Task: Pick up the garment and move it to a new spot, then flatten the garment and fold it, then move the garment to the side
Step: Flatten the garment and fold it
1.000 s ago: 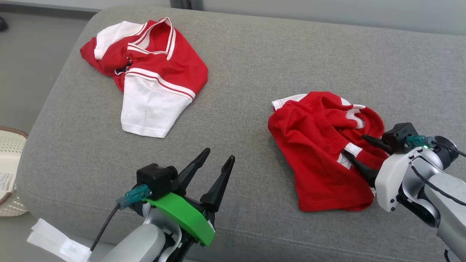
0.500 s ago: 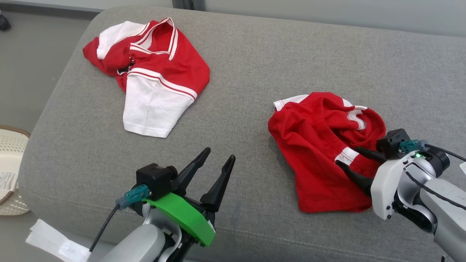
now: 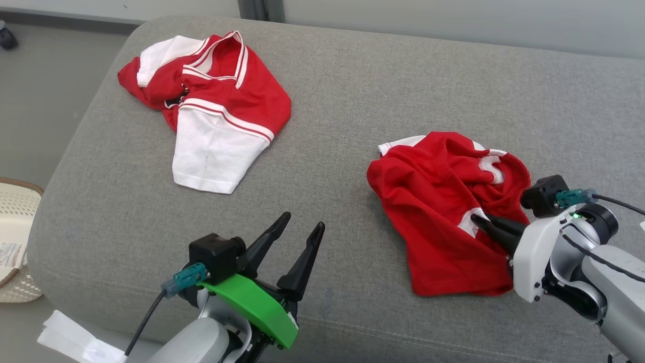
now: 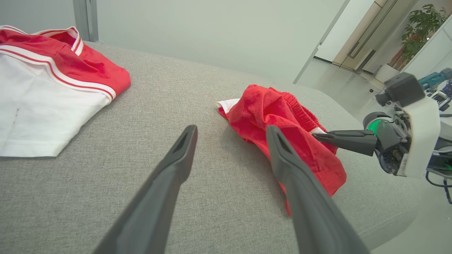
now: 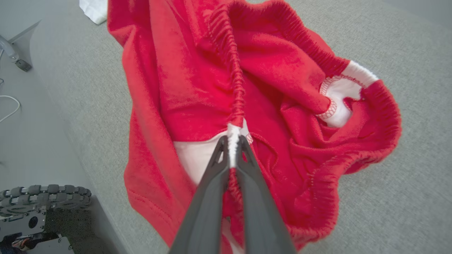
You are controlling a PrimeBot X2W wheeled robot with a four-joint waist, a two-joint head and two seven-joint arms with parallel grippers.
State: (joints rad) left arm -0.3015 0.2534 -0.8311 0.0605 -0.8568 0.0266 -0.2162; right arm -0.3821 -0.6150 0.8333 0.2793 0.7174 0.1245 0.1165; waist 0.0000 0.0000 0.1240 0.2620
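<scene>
The garment (image 3: 433,201) is a crumpled pair of red shorts with white patches, lying on the right of the grey cushion (image 3: 352,91). My right gripper (image 3: 476,218) is shut on its elastic waistband at a white seam. The right wrist view shows the pinch closely, with the gripper (image 5: 232,141) clamping the band of the garment (image 5: 197,88). My left gripper (image 3: 304,222) stands open over the cushion's front, holding nothing. In the left wrist view it (image 4: 231,130) points toward the garment (image 4: 261,109), with the right gripper (image 4: 317,135) beside the cloth.
A second red and white garment (image 3: 211,101) lies at the cushion's far left. A woven basket (image 3: 15,222) and white paper (image 3: 75,338) sit on the floor at the left. Bare cushion lies between the two garments.
My right gripper has shut on the garment's waistband, bunching the cloth slightly. The left gripper has stayed open and still. The head camera has shifted a little.
</scene>
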